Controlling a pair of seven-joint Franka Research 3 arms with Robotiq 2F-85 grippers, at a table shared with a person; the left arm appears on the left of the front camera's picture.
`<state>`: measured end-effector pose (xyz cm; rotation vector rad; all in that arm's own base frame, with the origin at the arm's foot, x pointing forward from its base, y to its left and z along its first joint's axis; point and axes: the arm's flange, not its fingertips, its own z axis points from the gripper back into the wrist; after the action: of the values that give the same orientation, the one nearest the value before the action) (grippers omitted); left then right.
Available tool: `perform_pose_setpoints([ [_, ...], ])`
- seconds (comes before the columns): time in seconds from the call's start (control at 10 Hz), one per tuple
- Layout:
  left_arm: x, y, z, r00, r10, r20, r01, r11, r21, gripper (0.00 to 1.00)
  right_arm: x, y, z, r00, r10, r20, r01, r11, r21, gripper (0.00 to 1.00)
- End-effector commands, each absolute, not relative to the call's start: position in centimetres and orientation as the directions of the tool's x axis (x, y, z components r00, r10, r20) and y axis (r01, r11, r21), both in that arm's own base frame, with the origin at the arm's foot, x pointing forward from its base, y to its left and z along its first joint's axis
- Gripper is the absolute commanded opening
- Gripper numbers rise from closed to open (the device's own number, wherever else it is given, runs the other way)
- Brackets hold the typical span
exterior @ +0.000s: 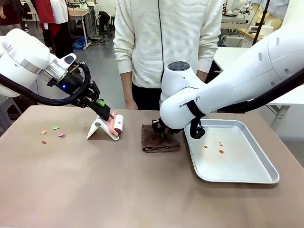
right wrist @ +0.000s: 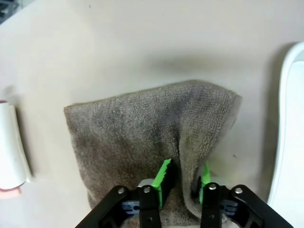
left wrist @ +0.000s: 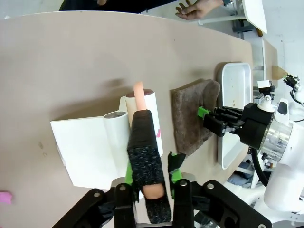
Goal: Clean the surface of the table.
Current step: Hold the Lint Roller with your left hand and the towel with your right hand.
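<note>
Clamping the lint roller (exterior: pixel 118 124) by its black-wrapped handle, our left tool (exterior: pixel 104 110) holds it against a white stand (exterior: pixel 98 128) on the tan desk (exterior: pixel 95 190). Our right tool (right wrist: pixel 183 178) pinches a fold of brown cloth (right wrist: pixel 142 123) beside the tray (exterior: pixel 247 176) (the arm lettering (exterior: pixel 184 105) is partly covered, so we cannot read it).

Left jaws hold roller (exterior: pixel 118 124), right jaws cloth (exterior: pixel 161 142).
</note>
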<state>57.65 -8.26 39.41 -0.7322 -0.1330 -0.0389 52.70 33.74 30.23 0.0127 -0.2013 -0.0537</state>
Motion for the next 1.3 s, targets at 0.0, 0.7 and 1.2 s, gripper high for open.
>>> perform_pose_setpoints([
  [0.0, 57.5, -8.6, 39.2, 0.988, 0.010, 0.154, 0.097, 0.738, -0.668, 0.00, 52.7, 34.1, 28.9, 0.989, -0.041, 0.142, 0.035, 0.998, 0.045, 0.00],
  [0.7, 57.1, -8.4, 39.7, 0.987, -0.003, 0.161, 0.112, 0.733, -0.670, 0.00, 52.8, 33.8, 28.8, 0.990, -0.052, 0.127, 0.042, 0.996, 0.080, 0.00],
  [1.2, 56.7, -8.2, 40.3, 0.987, 0.014, 0.159, 0.109, 0.666, -0.738, 0.00, 52.8, 33.5, 28.7, 0.991, -0.061, 0.115, 0.051, 0.995, 0.085, 0.00],
])
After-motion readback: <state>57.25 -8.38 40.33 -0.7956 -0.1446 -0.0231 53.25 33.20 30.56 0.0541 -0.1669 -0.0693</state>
